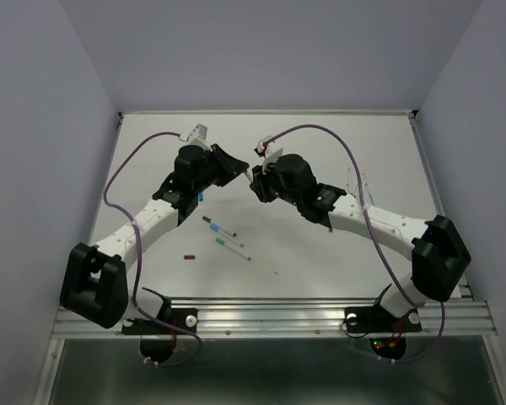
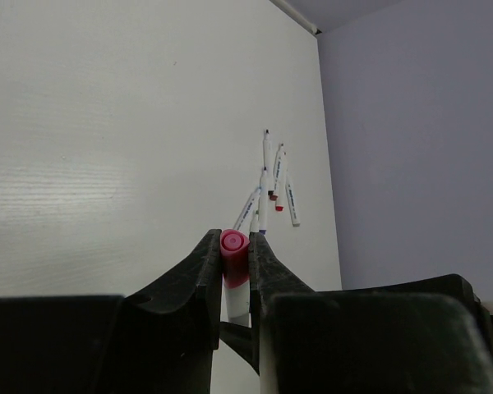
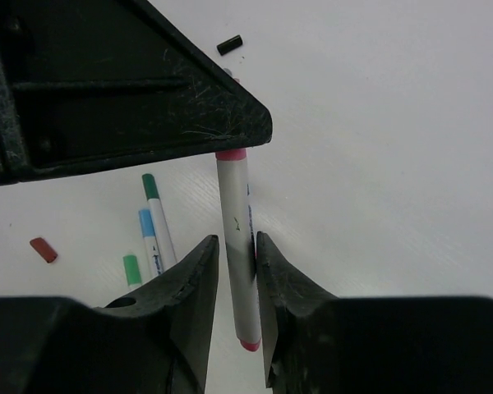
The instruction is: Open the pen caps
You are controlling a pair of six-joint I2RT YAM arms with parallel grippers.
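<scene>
Both arms are stretched inward over the table (image 1: 304,261), and the 2 grippers are brought tip to tip above its middle. The left gripper (image 2: 234,240) is clamped tight on the pink pen cap (image 2: 234,246), which is held up between the 2 grippers. The white pen barrel (image 3: 235,213) is straddled by the right gripper (image 3: 237,250), whose fingers are narrowly parted and close against it; whether it is actually squeezed cannot be told. In the right wrist view most of the pink pen cap is hidden by the left gripper, and only a pink band is seen. From above, the white pen barrel is seen between the grippers. 1 red cap (image 3: 43,249), 1 green cap (image 3: 131,269) and 1 black cap (image 3: 229,44) are seen lying loose on the table.
</scene>
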